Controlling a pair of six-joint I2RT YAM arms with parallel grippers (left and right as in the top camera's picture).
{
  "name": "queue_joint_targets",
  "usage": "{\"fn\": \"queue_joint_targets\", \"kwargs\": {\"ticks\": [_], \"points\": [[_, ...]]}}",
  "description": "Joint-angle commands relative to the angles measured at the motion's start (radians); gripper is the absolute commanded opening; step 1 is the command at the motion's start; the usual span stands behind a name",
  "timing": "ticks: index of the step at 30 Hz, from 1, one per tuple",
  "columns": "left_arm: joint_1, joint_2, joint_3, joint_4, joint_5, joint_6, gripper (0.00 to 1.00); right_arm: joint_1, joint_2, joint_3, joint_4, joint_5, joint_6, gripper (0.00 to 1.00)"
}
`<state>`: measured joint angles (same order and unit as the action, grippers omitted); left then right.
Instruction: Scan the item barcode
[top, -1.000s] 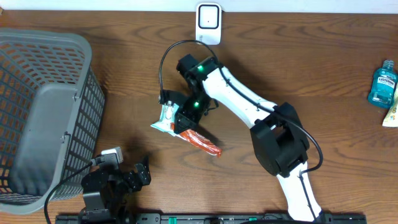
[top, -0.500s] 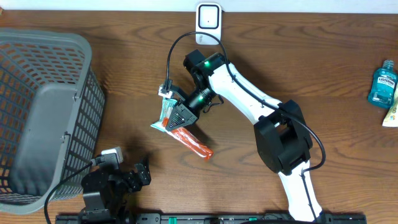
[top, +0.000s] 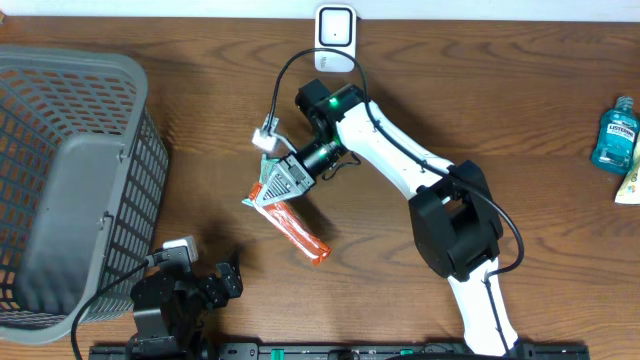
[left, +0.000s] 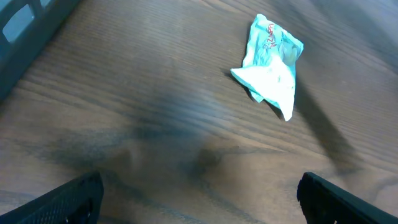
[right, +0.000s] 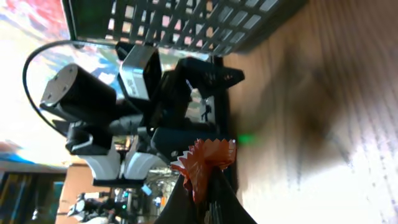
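The right fingers are clenching the crimped end seal of the orange snack packet, which is hanging tilted above the tabletop and is probably light, floppy and slick, while the left fingers are sitting released.

Wooden table bears basket, scanner, bottle, packet.

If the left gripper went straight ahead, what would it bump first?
Probably the bare tabletop, as the teal packet lies farther off and slightly right of where the left gripper points.
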<state>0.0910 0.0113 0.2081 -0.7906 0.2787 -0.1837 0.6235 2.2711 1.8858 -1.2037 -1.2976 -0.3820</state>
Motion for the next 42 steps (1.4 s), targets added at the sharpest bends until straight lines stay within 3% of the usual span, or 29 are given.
{"fn": "queue_joint_targets", "kwargs": {"ticks": [1,8,25,27,30,32,38,41,42], "points": [[0.004,-0.003,-0.006,-0.069,0.000,-0.002,0.98,-0.010,-0.033,0.018,0.051,0.093,0.053,0.01],[0.004,-0.003,-0.006,-0.069,0.000,-0.002,0.98,-0.008,-0.016,0.017,0.230,0.588,0.052,0.01],[0.004,-0.003,-0.006,-0.069,0.000,-0.002,0.98,0.004,0.105,0.016,0.247,0.495,0.018,0.01],[0.004,-0.003,-0.006,-0.069,0.000,-0.002,0.98,0.012,0.104,0.016,0.253,0.496,0.018,0.06],[0.004,-0.003,-0.006,-0.069,0.000,-0.002,0.98,0.026,0.104,0.016,0.257,0.530,0.018,0.29],[0.004,-0.003,-0.006,-0.069,0.000,-0.002,0.98,0.034,0.104,0.016,0.257,0.558,0.019,0.39],[0.004,-0.003,-0.006,-0.069,0.000,-0.002,0.98,0.049,0.102,0.048,0.234,0.558,0.031,0.46],[0.004,-0.003,-0.006,-0.069,0.000,-0.002,0.98,0.055,0.102,0.068,0.231,0.563,0.030,0.52],[0.004,-0.003,-0.006,-0.069,0.000,-0.002,0.98,0.054,0.102,0.088,0.231,0.574,0.030,0.59]]}}
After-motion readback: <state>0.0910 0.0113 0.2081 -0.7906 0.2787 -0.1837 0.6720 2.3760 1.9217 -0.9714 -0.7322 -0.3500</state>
